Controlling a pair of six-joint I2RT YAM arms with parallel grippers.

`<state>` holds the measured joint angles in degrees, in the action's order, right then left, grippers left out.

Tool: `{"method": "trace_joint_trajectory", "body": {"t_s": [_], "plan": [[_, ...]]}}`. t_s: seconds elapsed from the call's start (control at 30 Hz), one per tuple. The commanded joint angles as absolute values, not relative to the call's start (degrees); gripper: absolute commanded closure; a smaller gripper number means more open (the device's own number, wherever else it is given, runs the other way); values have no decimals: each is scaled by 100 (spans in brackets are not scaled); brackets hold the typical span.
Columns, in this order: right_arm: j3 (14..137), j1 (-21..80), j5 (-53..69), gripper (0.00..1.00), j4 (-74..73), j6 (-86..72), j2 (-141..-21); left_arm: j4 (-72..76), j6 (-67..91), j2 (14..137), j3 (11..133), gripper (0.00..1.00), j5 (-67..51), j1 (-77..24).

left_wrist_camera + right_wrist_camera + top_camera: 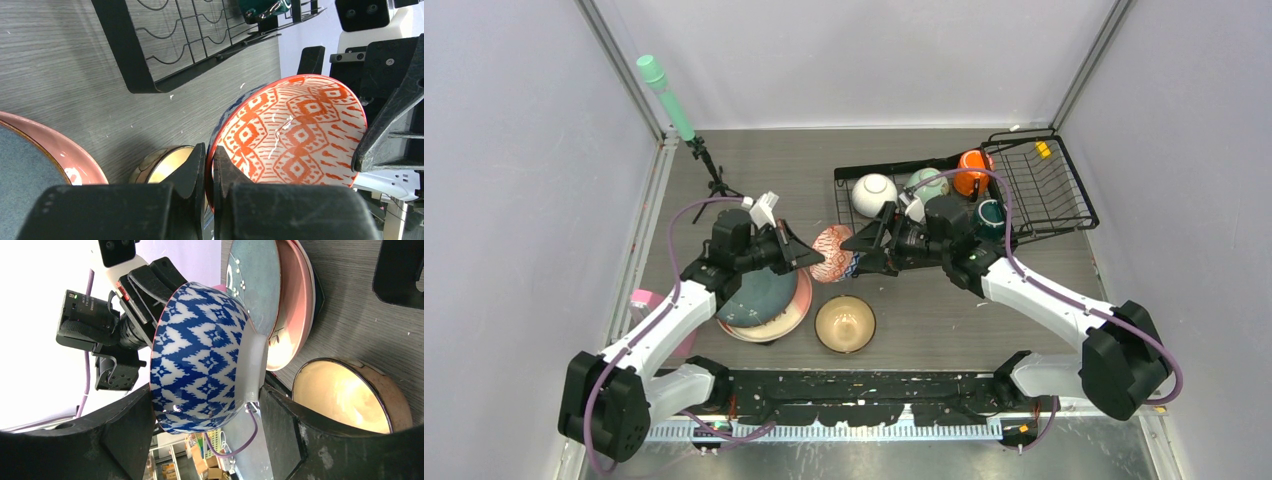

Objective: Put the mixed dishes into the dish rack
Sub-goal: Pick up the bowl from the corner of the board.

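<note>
Held above the surface [944, 320]: left fingers [192, 170] clamp the rim of the patterned bowl [834, 253]; right fingers [125, 435] spread wide around it. Rack [1044, 190], far right, holds white bowl [873, 193], mint bowl [927, 183], orange mug [973, 172], teal mug [989, 215]. Brown bowl [844, 323] and stacked plates [764, 298] remain near.

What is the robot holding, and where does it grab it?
The left gripper pinches the blue-patterned bowl by its rim. The right gripper straddles the bowl; whether it grips is unclear.

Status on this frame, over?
Left hand shut on blue-patterned bowl rim. Right hand astride bowl, grip unclear. Bowl held aloft beside dish rack; right arm overhangs rack.
</note>
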<state>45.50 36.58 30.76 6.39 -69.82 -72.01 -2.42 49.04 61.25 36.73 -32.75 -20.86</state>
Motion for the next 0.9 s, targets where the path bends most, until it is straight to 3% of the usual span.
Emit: {"method": "trace_joint_trajectory", "body": {"t_s": [0.0,0.13,0.3,0.87], "plan": [[4576,3647,3245,29,1147,-7174,-7195,356,5103,6012,3573,100,-3445,-2058],[4565,3648,3257,38,1240,-7215,-7190,339,5073,6013,3551,100,-3390,-2058],[4602,3647,3338,31,1228,-7164,-7225,311,5053,6122,3583,100,-3340,-2061],[4683,3641,3246,25,1040,-7048,-7310,202,4897,6297,3732,100,-3324,-2060]]}}
